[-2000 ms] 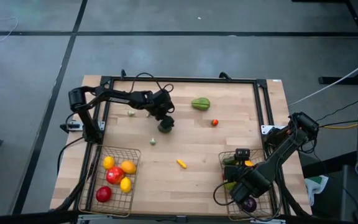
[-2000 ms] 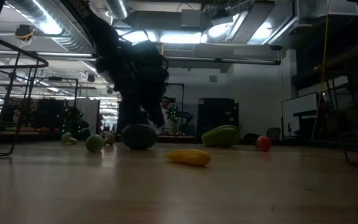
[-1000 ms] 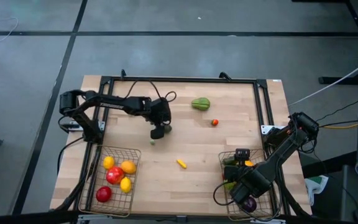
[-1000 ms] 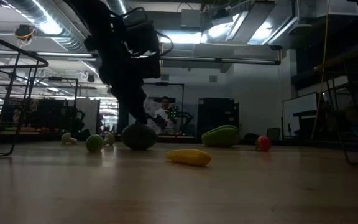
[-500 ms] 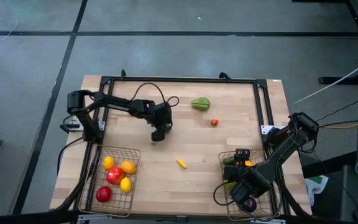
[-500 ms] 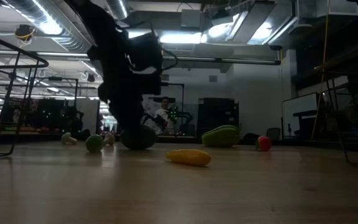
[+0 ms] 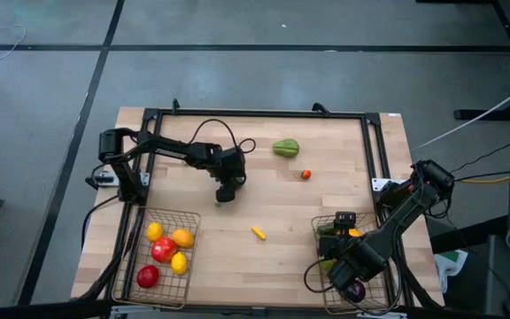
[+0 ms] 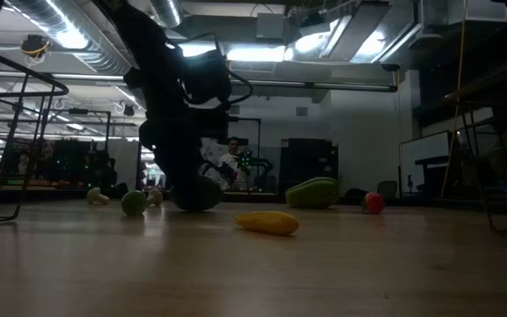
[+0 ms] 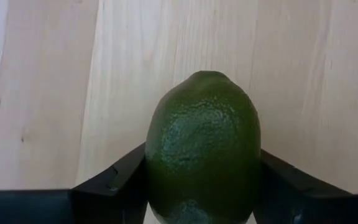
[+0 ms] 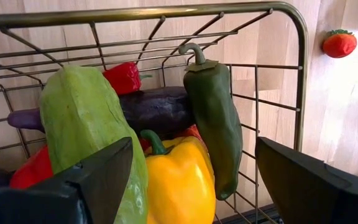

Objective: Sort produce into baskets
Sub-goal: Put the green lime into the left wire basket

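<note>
You find the dark green lime [image 9: 202, 149] on the bare worktop [image 7: 326, 213], left of centre and toward the far side, set between the two fingers [image 9: 114, 180] of the left hand [image 7: 226, 190]; each finger lies against a flank of the fruit, which rests on the wood. In the low view the left hand [image 8: 187, 180] comes down onto the lime [image 8: 199, 195], with a small green ball [image 8: 133, 202] just beside it. Near the far edge lies a ribbed green squash [image 7: 285, 147], and a small red strawberry [image 7: 305, 175] sits close by it. A small yellow piece [image 7: 258, 233] lies alone near the middle of the worktop. The left basket [image 7: 140, 257], at the near left corner, holds red, yellow and orange pieces. The right basket [image 10: 291, 74], at the near right corner, holds a green pepper [image 10: 215, 121], a yellow bell pepper [image 10: 176, 180], a purple aubergine [image 10: 154, 109], a pale green piece [image 10: 89, 124] and red pieces. The right hand [image 7: 354, 270] hangs above this basket with its fingers spread wide, holding nothing.
</note>
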`<action>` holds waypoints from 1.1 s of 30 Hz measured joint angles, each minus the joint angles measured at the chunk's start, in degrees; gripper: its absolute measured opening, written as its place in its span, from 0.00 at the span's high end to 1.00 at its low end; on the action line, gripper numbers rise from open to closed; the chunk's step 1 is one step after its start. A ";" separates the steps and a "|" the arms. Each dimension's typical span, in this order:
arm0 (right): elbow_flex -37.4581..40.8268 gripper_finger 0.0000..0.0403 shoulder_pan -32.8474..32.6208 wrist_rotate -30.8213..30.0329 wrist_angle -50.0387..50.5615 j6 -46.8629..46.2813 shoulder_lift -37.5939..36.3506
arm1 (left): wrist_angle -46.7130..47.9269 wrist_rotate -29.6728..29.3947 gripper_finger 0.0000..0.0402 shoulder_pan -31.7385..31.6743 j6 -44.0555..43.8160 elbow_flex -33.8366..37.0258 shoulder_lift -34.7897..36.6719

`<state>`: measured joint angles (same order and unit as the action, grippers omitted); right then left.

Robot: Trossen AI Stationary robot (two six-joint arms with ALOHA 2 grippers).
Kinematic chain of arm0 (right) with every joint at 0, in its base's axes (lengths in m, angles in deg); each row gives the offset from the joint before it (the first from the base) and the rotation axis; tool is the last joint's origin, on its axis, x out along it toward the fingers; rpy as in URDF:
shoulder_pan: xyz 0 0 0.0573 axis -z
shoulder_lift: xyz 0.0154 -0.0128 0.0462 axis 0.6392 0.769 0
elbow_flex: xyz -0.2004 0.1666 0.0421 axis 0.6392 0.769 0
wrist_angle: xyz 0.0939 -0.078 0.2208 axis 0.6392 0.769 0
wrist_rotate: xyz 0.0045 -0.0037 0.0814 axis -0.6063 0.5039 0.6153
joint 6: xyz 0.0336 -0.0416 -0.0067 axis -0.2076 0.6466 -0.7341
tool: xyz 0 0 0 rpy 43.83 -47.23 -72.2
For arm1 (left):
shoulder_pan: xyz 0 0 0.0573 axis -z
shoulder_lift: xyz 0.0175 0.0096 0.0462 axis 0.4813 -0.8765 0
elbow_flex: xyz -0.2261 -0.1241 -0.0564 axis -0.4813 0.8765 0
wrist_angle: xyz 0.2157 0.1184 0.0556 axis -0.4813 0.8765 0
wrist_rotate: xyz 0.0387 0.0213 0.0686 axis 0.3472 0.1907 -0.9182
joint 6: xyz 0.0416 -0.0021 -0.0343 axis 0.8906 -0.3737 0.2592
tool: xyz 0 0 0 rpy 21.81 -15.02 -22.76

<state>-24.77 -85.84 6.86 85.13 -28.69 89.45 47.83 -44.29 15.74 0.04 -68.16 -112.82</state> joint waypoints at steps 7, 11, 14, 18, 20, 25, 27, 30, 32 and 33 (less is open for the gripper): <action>0.00 0.16 0.00 -0.02 0.00 0.00 0.00 | 10.46 0.00 0.46 0.13 -0.85 -7.47 0.00; 0.00 0.16 0.00 -0.02 0.00 -0.01 0.00 | 22.35 -0.02 0.44 1.59 -1.91 -15.49 0.02; 0.00 0.16 0.00 -0.02 0.00 0.00 0.00 | 32.94 0.12 0.44 3.75 -2.79 -21.20 0.02; 0.00 0.16 0.00 -0.02 0.00 -0.02 0.00 | 45.46 1.95 0.46 7.81 -5.49 -26.81 0.04; 0.02 0.16 0.00 -0.03 0.00 -0.02 0.00 | 49.70 2.68 0.46 10.30 -7.86 -28.30 0.04; 0.00 0.16 0.00 -1.21 0.00 0.00 0.00 | 57.51 4.36 0.45 17.49 -13.24 -29.28 0.07; 0.00 0.16 0.00 -1.92 0.00 -0.01 0.00 | 59.71 4.82 0.45 20.50 -15.44 -29.28 0.07; 0.00 0.16 0.00 -3.15 -0.02 0.00 0.00 | 61.33 4.54 0.45 24.49 -18.69 -29.45 0.15; 0.00 0.16 0.00 -3.89 0.00 0.00 0.00 | 61.23 3.14 0.45 27.07 -19.99 -29.51 0.24; 0.00 0.16 0.02 -4.09 -0.05 0.00 0.00 | 61.02 2.44 0.45 27.97 -20.61 -29.57 0.33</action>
<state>-24.77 -85.82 2.77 85.08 -28.69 89.45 108.84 -41.85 43.70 -20.58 -97.73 -112.49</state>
